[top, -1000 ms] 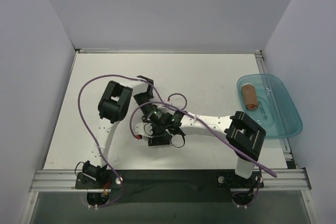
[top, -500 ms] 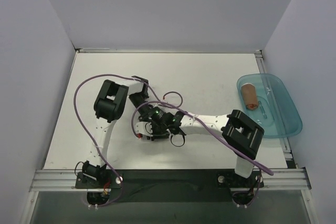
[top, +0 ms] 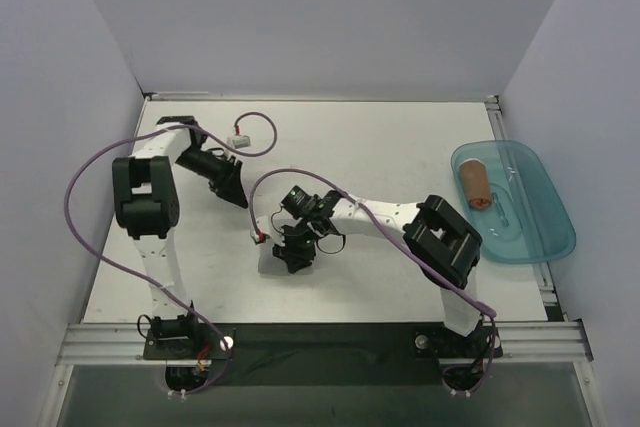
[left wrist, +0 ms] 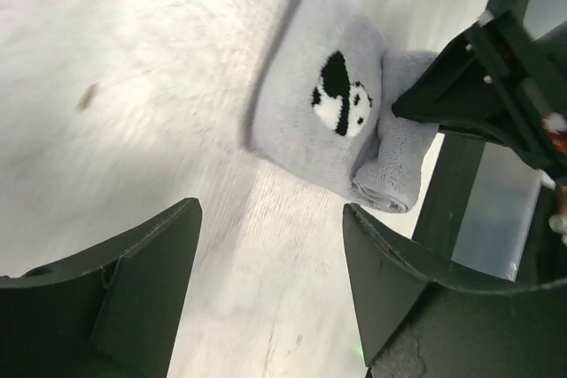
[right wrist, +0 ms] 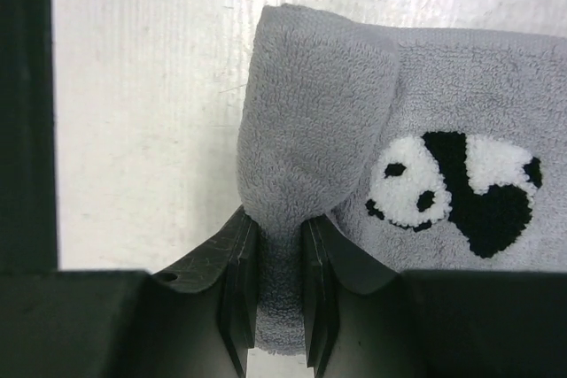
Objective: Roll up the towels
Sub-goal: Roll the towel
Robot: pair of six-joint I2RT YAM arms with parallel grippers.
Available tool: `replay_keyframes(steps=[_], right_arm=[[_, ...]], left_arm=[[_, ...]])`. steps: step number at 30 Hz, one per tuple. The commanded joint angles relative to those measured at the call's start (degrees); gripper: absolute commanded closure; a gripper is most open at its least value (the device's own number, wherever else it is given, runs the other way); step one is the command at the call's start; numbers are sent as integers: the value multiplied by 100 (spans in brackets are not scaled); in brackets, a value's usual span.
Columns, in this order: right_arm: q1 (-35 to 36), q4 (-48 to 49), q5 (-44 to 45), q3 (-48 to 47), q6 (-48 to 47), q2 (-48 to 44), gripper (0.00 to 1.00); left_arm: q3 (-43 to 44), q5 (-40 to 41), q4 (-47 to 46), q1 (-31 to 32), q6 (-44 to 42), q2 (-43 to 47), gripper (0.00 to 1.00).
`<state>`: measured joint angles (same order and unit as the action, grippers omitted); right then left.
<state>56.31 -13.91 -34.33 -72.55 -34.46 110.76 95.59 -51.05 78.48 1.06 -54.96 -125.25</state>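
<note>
The white table [top: 380, 137] is filling the top view, with both arms bolted at its 6 o'clock edge. The left arm [top: 145, 197] is bending up toward 10 o'clock, and the right arm [top: 440, 242] is folding in toward the middle. A translucent teal tray [top: 545, 237] is sitting at the 3 o'clock edge.

The light grey towel [right wrist: 328, 130] is lying just 7 o'clock of the table's centre, partly rolled: one end is bunched into a thick roll, while the rest is lying flat on the surface (pale on pale, so hard to pick out from above). The rust-brown towel [top: 474, 185] is resting in the tray's 10 o'clock corner as a tight roll.

The right gripper [right wrist: 281, 245] is pinching the grey roll's end, its fingers pressing into the pile. The left gripper [left wrist: 270, 212] is hanging spread wide and holding nothing, well apart from the cloth. A black-and-white panda patch [right wrist: 452, 188] is showing on the flat part.
</note>
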Motion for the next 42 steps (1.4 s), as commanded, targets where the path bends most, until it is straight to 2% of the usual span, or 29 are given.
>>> replay_keyframes(steps=[1, 6, 8, 12, 16, 19, 20, 24, 25, 27, 28, 30, 32, 34, 38, 42], right_arm=[[-147, -1614, -820, 23, 615, 621, 100], [-401, -2465, -1497, -828, 1011, 1228, 100], [-472, -2686, -1726, -1040, 1046, 1553, 100], [-692, -3170, -2392, -1488, 1012, 2019, 100], [-911, -3460, -2710, -1770, 906, 2458, 100], [-964, -3706, -2825, -2033, 818, 2721, 100], [-999, -3820, -2851, -2113, 827, 2792, 100], [-1210, -4049, -3027, -2509, 853, 3336, 100], [-1263, -4084, -3062, -2579, 862, 3408, 100], [-1403, -4120, -3168, -2685, 879, 3505, 100], [-1430, -4137, -3203, -2711, 879, 3549, 100], [-1509, -4137, -3221, -2746, 862, 3593, 100], [-1527, -4128, -3203, -2782, 844, 3602, 100], [-1527, -4128, -3142, -2869, 853, 3681, 100], [-1536, -4155, -3124, -3045, 941, 3821, 100], [-1536, -4146, -3150, -3054, 941, 3874, 100]], left_arm=[[92, -467, 187, -534, 81, 782, 25], [-381, -880, -156, -984, 126, 1580, 23], [-689, -881, -700, -1116, 284, 1950, 22], [-1673, -758, -1737, -1248, 582, 3266, 20], [-2613, -661, -2406, -1240, 636, 4314, 14], [-3141, -556, -2748, -1214, 679, 5035, 3], [-3256, -529, -2767, -1170, 662, 5176, 3], [-3792, 59, -2759, -460, 277, 5878, 3], [-3950, 182, -2768, 47, 223, 5985, 3], [-4379, 628, -2820, 612, 187, 6274, 3], [-4522, 822, -2968, 1206, 222, 6346, 3], [-5029, 1462, -3197, 1755, 310, 6573, 7], [-5400, 2164, -3820, 2587, 503, 6819, 9], [-5796, 2528, -4348, 3291, 714, 6917, 11], [-6061, 3230, -4885, 4145, 899, 6664, 18], [-6219, 3724, -5578, 4717, 873, 6365, 22]])
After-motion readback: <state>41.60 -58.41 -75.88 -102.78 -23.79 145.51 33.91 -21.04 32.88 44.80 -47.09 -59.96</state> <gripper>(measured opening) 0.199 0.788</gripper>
